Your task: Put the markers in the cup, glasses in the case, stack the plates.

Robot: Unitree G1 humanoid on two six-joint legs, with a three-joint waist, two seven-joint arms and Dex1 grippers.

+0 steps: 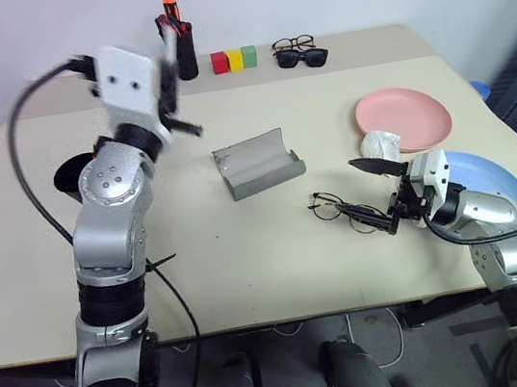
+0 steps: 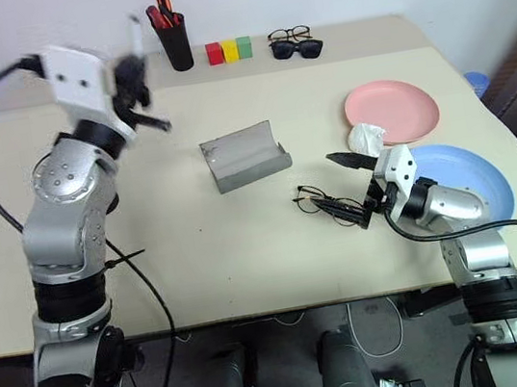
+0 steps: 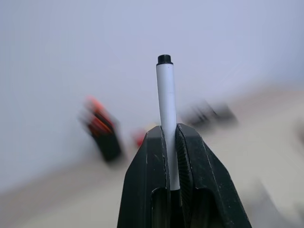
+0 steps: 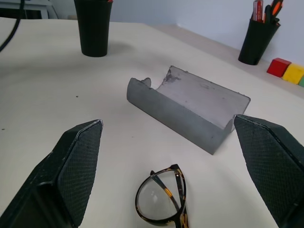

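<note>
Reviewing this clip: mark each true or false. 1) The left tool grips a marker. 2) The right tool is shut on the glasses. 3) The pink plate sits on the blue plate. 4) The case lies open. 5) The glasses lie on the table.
1) True: the left tool is shut on a marker.
2) False: the right tool is open, the glasses between its fingers, ungripped.
3) False: the pink plate and blue plate lie side by side.
4) True: the case is open.
5) True.
</note>
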